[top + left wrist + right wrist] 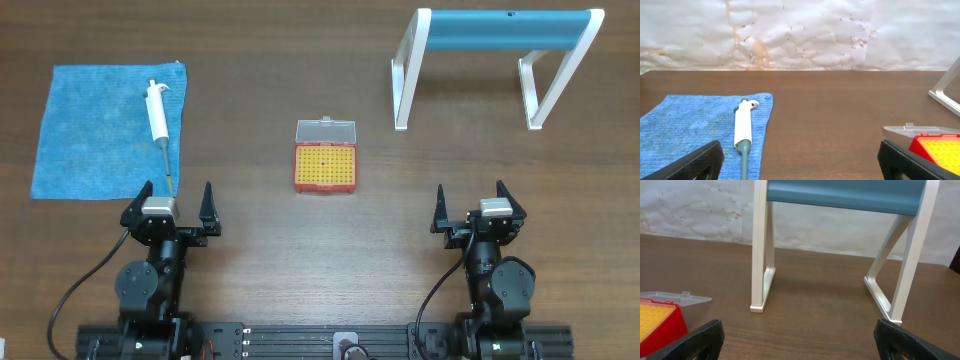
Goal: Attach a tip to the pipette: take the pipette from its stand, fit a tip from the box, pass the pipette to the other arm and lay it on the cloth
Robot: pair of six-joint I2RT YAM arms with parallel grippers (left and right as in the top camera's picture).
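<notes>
Top view | pipette [158, 115] is lying on the cloth [90, 140], tip end near the left gripper [176, 192] | it and the right gripper [470, 190] are gaping, empty | seemingly finished; advising: steer clear of cloth, nudging nothing.

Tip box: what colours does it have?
Tip box: red body, yellow rack, clear lid; best in top view.

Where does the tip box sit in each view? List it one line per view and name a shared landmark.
Top view: tip box mid-table, between the cloth and the stand.
Left wrist view: tip box close to the stand's white foot, well apart from the cloth.
Right wrist view: tip box beside the stand's leg, apart from it.
Shared landmark: the stand.
</notes>
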